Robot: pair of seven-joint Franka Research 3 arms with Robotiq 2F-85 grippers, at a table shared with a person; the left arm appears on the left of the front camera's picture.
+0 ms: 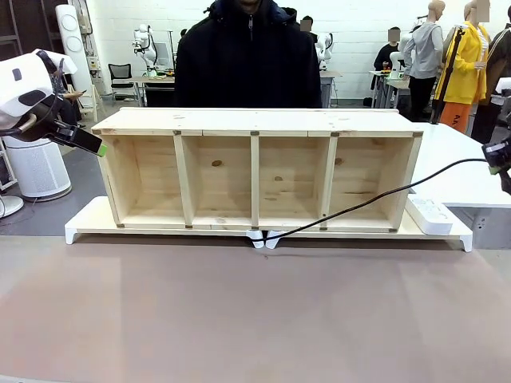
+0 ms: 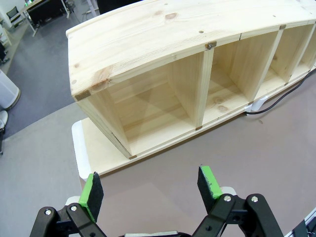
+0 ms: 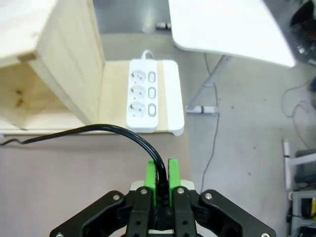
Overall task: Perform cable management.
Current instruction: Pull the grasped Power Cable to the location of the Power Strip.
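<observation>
**Cable held up off shelf's right end**

Front: the cable (image 1: 375, 199) ran from the middle of the shelf (image 1: 255, 167) base up to the right gripper (image 1: 499, 155), probably lifted clear for routing.

Left wrist: the left gripper (image 2: 150, 185) hung empty near the shelf's end, pads apart.

Right wrist: the pads were clamped on the cable above the strip (image 3: 143, 101). No legible writing.

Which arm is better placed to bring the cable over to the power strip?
Right. The right gripper is shut on the cable, with the power strip close ahead. The left gripper hangs open by the shelf's opposite end, far from both.
</observation>
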